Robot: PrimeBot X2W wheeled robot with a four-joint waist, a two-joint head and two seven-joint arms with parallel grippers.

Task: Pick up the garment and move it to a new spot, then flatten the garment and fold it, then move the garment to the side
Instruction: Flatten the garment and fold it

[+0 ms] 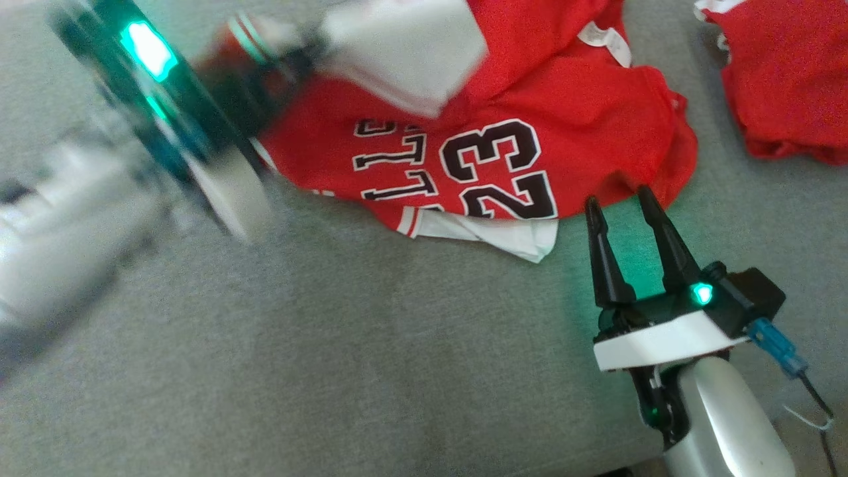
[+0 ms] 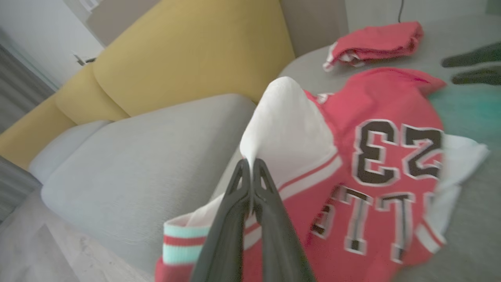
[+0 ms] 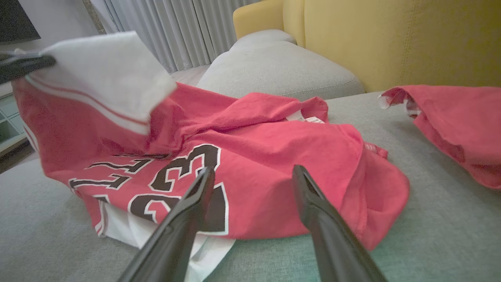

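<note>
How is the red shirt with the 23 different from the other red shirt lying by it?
The 23 shirt shows big black numbers; the other red shirt shows no print. The left gripper pinches the 23 shirt's white sleeve, holding it up; the other red shirt lies untouched. Both are red with white trim, on the grey cushion.

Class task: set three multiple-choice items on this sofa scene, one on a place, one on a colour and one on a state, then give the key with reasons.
1. In the head view, where does the second red garment lie from the numbered jersey?
A) lower left
B) upper right
C) underneath it

2. The jersey's digits are:
A) yellow
B) blue
C) black with white edging

3. The left gripper is:
A) shut on the jersey's white fabric
B) wide open above a cushion
C) shut on nothing

Key: 1 B, it sits apart near the top right corner. 2 C, the 23 is black with a white outline. 3 A, its fingers meet with the white fabric pinched between them.
</note>
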